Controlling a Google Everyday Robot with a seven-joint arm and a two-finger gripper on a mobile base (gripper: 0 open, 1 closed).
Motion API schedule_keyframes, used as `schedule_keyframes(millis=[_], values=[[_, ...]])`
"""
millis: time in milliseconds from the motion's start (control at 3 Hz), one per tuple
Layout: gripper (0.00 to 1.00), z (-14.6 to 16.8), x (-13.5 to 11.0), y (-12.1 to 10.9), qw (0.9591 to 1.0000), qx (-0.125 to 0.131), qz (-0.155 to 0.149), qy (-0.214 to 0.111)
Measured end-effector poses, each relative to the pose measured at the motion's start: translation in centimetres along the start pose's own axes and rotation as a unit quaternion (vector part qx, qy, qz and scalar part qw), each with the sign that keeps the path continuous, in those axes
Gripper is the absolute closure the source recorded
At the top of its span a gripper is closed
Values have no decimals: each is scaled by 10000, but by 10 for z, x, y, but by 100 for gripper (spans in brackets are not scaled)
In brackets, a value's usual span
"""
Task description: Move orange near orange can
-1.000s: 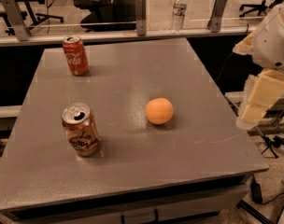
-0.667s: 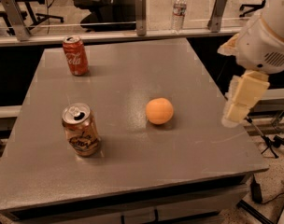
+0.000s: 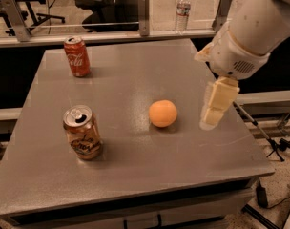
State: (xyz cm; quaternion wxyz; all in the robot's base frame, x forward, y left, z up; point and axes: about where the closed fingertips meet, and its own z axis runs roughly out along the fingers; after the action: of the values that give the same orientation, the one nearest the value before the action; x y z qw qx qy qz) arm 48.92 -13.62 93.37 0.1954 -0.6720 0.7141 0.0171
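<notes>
The orange [image 3: 163, 113] sits on the grey table [image 3: 135, 70], a little right of its middle. The orange can [image 3: 82, 133], orange-brown with dark script and a silver top, stands upright near the front left, well apart from the fruit. My gripper [image 3: 212, 116] hangs from the white arm above the table's right side, just right of the orange and not touching it. It holds nothing.
A red Coca-Cola can [image 3: 77, 57] stands upright at the back left of the table. A water bottle [image 3: 182, 11] stands on the ledge behind the table. The table's right edge lies close under the arm. Office chairs stand in the background.
The arm and gripper have moved left, from beyond the table's right edge to over the table beside the orange. The orange and both cans have not moved.
</notes>
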Motion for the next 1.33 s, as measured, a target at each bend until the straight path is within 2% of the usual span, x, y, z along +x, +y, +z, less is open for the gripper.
schedule_keyframes(millis=[667, 1333], values=[[0, 42, -34, 13, 9985, -446, -213, -251], [0, 74, -52, 19, 9966, -678, -339, -337]])
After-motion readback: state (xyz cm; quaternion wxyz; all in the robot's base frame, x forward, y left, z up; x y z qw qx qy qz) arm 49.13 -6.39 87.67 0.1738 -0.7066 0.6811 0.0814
